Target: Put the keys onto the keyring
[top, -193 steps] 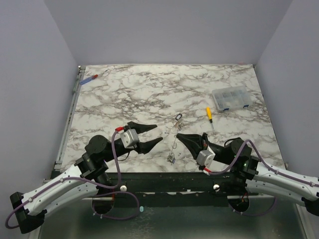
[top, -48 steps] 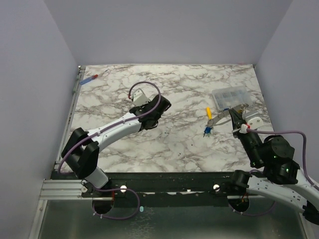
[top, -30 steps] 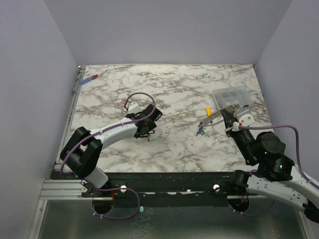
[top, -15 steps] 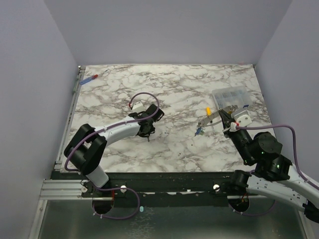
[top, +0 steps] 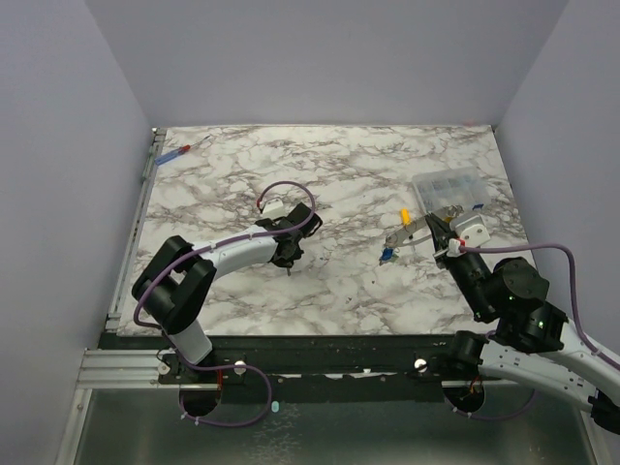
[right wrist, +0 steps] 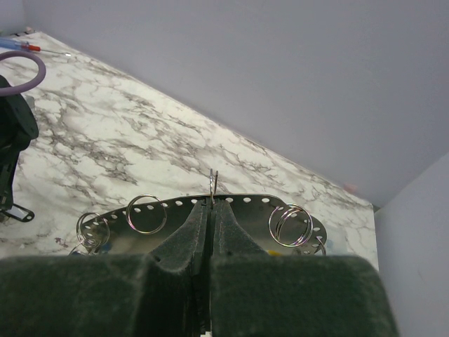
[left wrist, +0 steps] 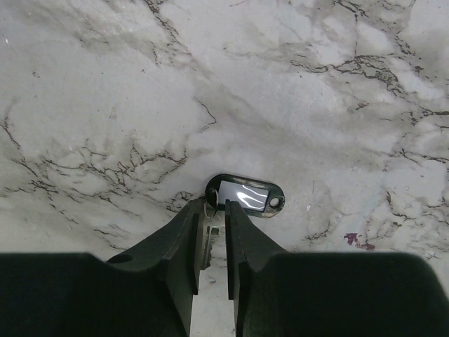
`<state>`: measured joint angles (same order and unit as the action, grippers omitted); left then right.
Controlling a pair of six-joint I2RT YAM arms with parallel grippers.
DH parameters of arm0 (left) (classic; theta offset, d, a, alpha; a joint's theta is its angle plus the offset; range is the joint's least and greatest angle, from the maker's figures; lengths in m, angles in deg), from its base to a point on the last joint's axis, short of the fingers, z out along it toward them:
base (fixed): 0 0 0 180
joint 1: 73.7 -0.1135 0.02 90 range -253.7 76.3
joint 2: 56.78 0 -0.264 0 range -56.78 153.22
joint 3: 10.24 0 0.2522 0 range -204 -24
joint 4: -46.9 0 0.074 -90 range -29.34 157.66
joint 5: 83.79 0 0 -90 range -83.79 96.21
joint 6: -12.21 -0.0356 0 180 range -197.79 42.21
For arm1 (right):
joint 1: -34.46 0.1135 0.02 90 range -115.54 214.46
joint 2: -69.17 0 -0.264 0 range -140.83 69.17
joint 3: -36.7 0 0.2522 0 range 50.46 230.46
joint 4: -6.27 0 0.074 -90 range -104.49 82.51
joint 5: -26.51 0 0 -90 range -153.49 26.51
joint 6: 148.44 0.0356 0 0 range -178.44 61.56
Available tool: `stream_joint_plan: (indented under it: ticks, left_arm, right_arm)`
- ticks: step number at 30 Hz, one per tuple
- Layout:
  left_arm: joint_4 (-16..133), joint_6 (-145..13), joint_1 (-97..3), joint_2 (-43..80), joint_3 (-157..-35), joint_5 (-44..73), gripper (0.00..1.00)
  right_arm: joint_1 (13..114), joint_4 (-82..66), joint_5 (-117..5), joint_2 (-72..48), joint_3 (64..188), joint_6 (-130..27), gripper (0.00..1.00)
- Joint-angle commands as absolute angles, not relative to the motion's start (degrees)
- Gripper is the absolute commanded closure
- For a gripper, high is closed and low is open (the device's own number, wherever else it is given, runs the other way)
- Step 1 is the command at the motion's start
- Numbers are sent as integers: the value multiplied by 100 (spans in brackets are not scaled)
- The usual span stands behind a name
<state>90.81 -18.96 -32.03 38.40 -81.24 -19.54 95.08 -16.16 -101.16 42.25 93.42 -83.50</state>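
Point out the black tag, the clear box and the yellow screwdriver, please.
black tag [left wrist: 245, 195]: left wrist view, on its shiny middle.
clear box [top: 441, 184]: top view, on its lid.
yellow screwdriver [top: 404, 214]: top view, on its handle.

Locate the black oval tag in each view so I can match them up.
Left wrist: black tag at centre, flat on the marble, one end between the left gripper's fingers.
Top external: tiny dark shape under the left gripper, left of table centre.
Right wrist: far left edge, low, beneath the left arm.
Shared landmark: the left gripper sitting over it, in all three views.
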Motion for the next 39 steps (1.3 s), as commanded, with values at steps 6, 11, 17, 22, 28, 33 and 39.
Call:
stream_joint_plan:
  ticks: [6,11,17,22,28,33,39]
  left_arm:
    - [9050,-1960,-3175,3956,-8245,-1901,79]
    - [9020,-2039,-3171,3978,-8275,-1910,83]
    - [9024,-2072,-3170,4051,-8265,-1919,85]
    - [9028,-2085,-3169,4072,-8271,-1916,86]
    - [9037,-2044,-3172,3974,-8263,-1951,100]
    - [9090,-1970,-3173,3727,-8288,-1948,100]
    - [9245,-1831,-3173,3094,-8531,-1851,100]
  right_arm:
    - [9484,-1408,-10036,4301,9326,-8293,99]
    - [9484,-1426,-10032,4307,9346,-8287,99]
    - [9484,-1442,-10032,4310,9363,-8270,100]
    - [9484,-1452,-10041,4308,9384,-8268,100]
    - [9484,-1461,-10036,4297,9397,-8245,100]
    - [9489,-1461,-10026,4273,9410,-8249,99]
    - [9484,-1448,-9961,4191,9455,-8239,99]
